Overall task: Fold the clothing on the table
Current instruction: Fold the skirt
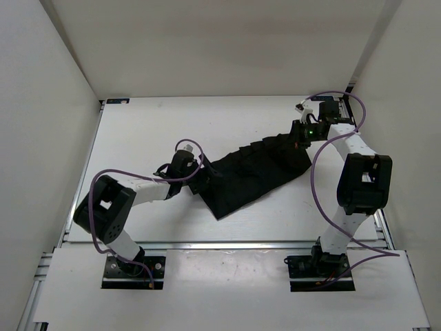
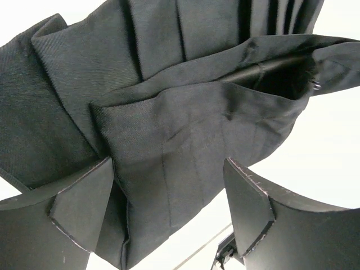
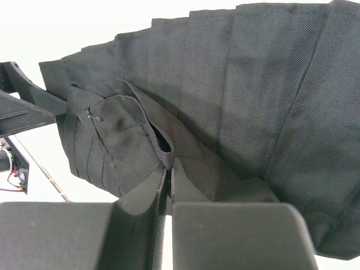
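the clothing [image 1: 251, 172] lies slantwise across the desk [image 1: 138, 138]. the right end effector [image 3: 170, 194] is pinched tight on its far right edge. the left end effector [image 2: 169, 208] straddles the far left corner, jaws wide. this looks like the grasping step: next, close the left, then lift both together.

Enclosure seen from above. A plain white back wall [image 1: 227, 41] closes the far side. A left wall [image 1: 34, 138] and a right wall [image 1: 413, 103], equally white, meet it at the far corners. Between them lies the white table [image 1: 151, 131], framed by metal rails [image 1: 227, 243] along its edges. A white panel [image 1: 227, 289] covers the near strip in front of the near rail. Lighting is even and diffuse, casting only faint, soft shadows on the tabletop. The walls read slightly greyer than the tabletop.
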### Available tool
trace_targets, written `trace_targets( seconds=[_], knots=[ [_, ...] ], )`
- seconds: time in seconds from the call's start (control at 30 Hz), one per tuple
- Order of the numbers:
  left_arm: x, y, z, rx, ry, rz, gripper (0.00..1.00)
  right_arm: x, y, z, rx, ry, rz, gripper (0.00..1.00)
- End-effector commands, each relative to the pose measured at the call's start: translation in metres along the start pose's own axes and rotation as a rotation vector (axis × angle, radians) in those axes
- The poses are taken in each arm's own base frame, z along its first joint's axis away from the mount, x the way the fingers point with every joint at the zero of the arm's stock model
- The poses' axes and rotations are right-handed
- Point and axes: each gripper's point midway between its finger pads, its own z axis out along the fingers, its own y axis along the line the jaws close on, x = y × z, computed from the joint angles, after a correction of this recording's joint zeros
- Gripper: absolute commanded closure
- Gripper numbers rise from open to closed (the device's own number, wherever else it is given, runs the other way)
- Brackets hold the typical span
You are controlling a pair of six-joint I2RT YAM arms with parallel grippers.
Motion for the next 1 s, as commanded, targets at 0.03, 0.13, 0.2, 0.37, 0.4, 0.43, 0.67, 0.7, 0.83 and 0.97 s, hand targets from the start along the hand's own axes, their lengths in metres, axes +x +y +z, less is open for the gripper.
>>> trace_targets(
  seconds=[0.03,0.13,0.2,0.37,0.4,0.43,0.67,0.7,0.83,0.97],
  knots=[
    [-0.005,-0.012,0.008,0.04,-0.005,0.013,0.15,-0.007,-0.001,0.002,-0.001,-0.024,-0.029,1.0],
    [-0.002,-0.007,0.012,0.02,0.007,0.021,0.16,-0.005,0.001,0.003,-0.008,-0.018,-0.026,1.0],
    [-0.004,-0.006,0.013,0.021,0.004,0.024,0.2,-0.004,0.0,0.004,-0.008,-0.017,-0.026,1.0],
    [-0.002,-0.007,0.014,0.047,0.027,0.03,0.48,-0.005,-0.001,0.002,-0.006,-0.02,-0.021,1.0],
    [-0.002,-0.008,0.015,0.048,0.026,0.032,0.54,-0.007,-0.002,0.0,-0.005,-0.027,-0.024,1.0],
    [-0.003,-0.011,0.014,0.056,0.025,0.033,0.54,-0.006,-0.004,0.0,0.003,-0.024,-0.02,1.0],
    [-0.006,-0.013,0.009,0.06,0.012,0.041,0.56,-0.004,-0.005,-0.002,0.005,-0.023,-0.008,1.0],
    [-0.006,-0.014,0.008,0.063,0.011,0.037,0.55,-0.003,-0.004,0.0,0.0,-0.018,-0.011,1.0],
    [-0.009,-0.013,0.005,0.075,0.009,0.035,0.62,-0.003,-0.007,0.0,0.009,-0.024,-0.011,1.0],
    [-0.013,-0.017,0.004,0.089,0.01,0.043,0.83,-0.008,-0.007,-0.004,0.001,-0.041,-0.022,1.0]
  ],
)
